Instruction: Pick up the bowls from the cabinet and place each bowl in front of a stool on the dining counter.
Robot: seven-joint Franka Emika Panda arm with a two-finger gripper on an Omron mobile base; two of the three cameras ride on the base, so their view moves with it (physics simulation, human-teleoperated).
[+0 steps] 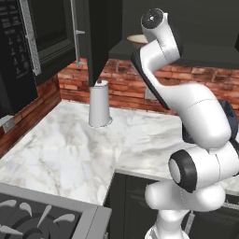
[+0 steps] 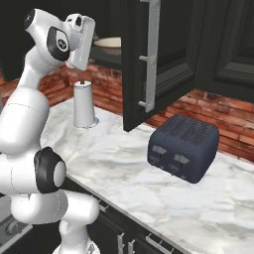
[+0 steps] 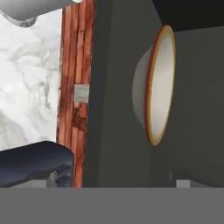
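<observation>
Cabinet (image 2: 163, 59) door is swung open over the marble tabletop (image 1: 60, 144). The cream bowl (image 3: 159, 85), tan rim, sits on the dark shelf (image 2: 106, 55) inside; in the left base view its rim shows just behind the raised arm, and in the right base view it lies just beyond the hand.

End effector (image 3: 116, 179): fingertips (image 3: 186, 180) stand wide apart at the bottom of the hand view, nothing between them. The hand is rolled, so the bowl appears on edge there; it is in fact resting flat on the shelf. End effector is near the bowl but apart from it, no contact yet.

Step in hand, as I judge it: approach to the first bowl. No bowl has been lifted; the reddish-brown one I cannot make out here.

Handling estimate:
- Bowl looks rigid, ceramic-like, glossy, so likely slippery and breakable if dropped.
- Wide and shallow: too broad to span across. Best hold is a pinch on the rim wall, one finger inside, one outside.
- Light enough for a rim pinch, but it may tilt off-centre once raised.

Risks: clipping the shelf edge or the open door on the way out; pushing the bowl deeper instead of straddling the rim.

Also on the tabletop: a white paper towel roll (image 1: 99, 105) and a dark toaster (image 2: 183, 147), both well clear of the shelf.
</observation>
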